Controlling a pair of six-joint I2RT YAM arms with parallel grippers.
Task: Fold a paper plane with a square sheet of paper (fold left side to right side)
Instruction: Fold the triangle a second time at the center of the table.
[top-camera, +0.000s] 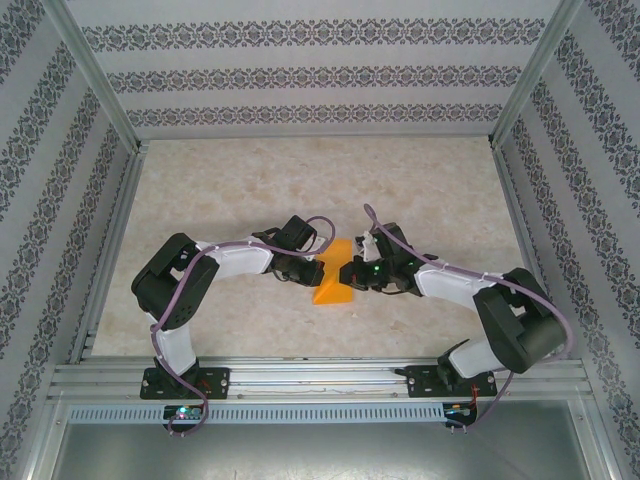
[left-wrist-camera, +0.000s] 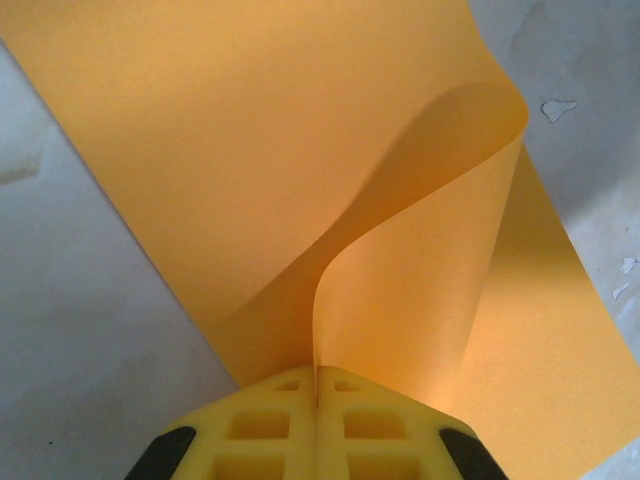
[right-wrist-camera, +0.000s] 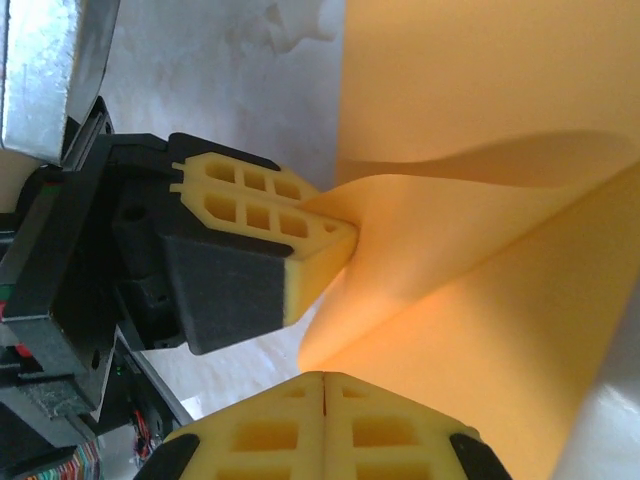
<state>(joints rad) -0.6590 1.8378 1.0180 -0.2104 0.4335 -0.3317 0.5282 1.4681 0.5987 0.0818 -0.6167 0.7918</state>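
Note:
The square sheet of paper is bright orange and lies mid-table between both grippers. My left gripper is shut on one edge of it. In the left wrist view the yellow fingers pinch that edge, and the sheet curls up and over in a loose loop above its flat part. In the right wrist view the left gripper holds the lifted flap of the sheet. My right gripper is shut with its tips at the sheet's near edge; a grip on it is not visible. From above it sits at the paper's right side.
The pale marbled tabletop is walled in by patterned panels at the back and on both sides. An aluminium rail carrying both arm bases runs along the near edge. Both arms bend inward toward the middle.

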